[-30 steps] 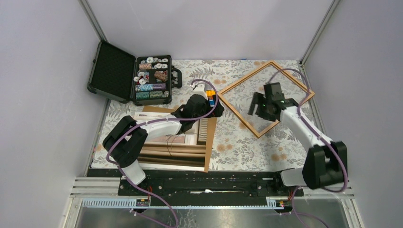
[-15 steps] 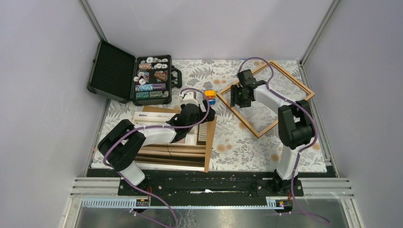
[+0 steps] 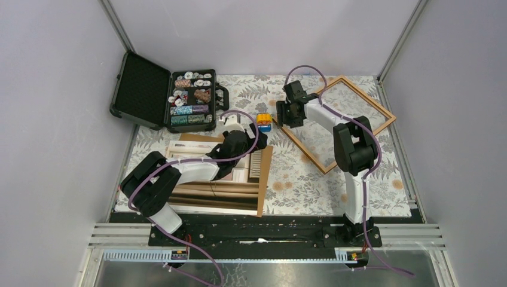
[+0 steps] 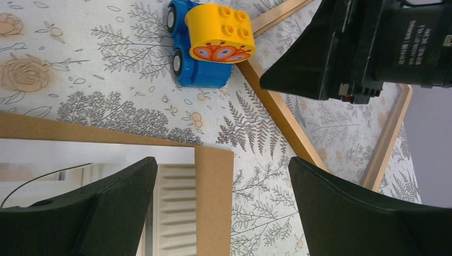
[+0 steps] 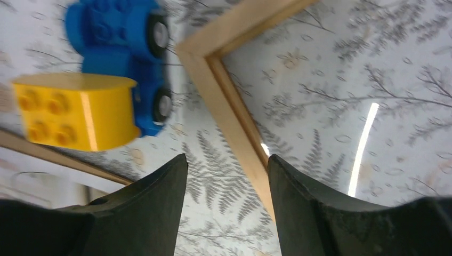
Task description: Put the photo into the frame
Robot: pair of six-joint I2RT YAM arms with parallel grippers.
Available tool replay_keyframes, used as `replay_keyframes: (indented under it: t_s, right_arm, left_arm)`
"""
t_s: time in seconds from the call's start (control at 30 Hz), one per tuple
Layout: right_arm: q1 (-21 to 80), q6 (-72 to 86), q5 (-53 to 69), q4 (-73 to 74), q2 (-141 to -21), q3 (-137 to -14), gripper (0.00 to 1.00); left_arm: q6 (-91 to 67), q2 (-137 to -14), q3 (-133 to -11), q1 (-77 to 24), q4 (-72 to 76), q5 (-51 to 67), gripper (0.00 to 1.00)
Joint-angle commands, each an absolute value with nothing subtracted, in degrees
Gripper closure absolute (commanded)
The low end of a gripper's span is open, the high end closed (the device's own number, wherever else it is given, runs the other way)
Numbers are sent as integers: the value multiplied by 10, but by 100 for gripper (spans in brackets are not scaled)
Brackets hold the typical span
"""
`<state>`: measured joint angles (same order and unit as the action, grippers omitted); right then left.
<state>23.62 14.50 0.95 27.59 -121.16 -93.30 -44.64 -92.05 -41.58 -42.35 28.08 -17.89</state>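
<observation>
The photo [image 3: 221,190] lies face up on a brown backing board [image 3: 263,185] at the near left, partly under my left arm. Its striped print [image 4: 170,208] shows in the left wrist view. The light wooden frame [image 3: 359,95] lies flat at the far right, turned like a diamond. My left gripper [image 3: 256,139] is open and empty over the board's far right corner [image 4: 213,181]. My right gripper [image 3: 286,118] is open and empty, low over the frame's left corner. In the right wrist view the moulding [image 5: 234,117] runs between its fingers [image 5: 320,213].
A blue toy car with a yellow block [image 3: 263,121] stands between the two grippers, close to the frame's left corner; it also shows in the left wrist view [image 4: 210,45]. An open black case of poker chips [image 3: 191,98] sits at the far left. A floral cloth [image 3: 299,179] covers the table.
My right arm has swung left from over the frame's middle to its left corner and come down low. My left gripper has drawn back slightly to the left over the board's corner.
</observation>
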Motion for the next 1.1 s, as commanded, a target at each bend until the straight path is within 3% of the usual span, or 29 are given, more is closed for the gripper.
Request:
replay_keyframes:
  t_s: [0.0, 0.27, 0.47, 0.57, 0.67, 0.9, 0.93, 1.07]
  right_arm:
    - [241, 217, 103, 215, -1211, -952, 33]
    - [241, 326, 195, 26, -1187, -874, 19]
    - [241, 344, 211, 6, -1216, -894, 17]
    - [242, 336, 188, -15, -1210, -885, 10]
    - [241, 333, 184, -20, -1219, -896, 8]
    - [241, 319, 174, -7, -1280, -964, 7]
    - [241, 318, 175, -4, -1287, -974, 1]
    - [241, 329, 189, -4, -1318, -1004, 1]
  left_arm:
    - [-465, -887, -398, -417, 321, -206, 1]
    - [-472, -874, -382, -415, 330, -215, 1]
    - [-472, -868, -375, -414, 337, -218, 1]
    - [-472, -867, -374, -413, 336, -219, 1]
    - [-473, -869, -375, -413, 336, -217, 1]
    - [-473, -868, -374, -414, 335, -219, 1]
    - [-473, -868, -375, -414, 334, -220, 1]
    - [-474, -871, -377, -413, 334, -217, 1]
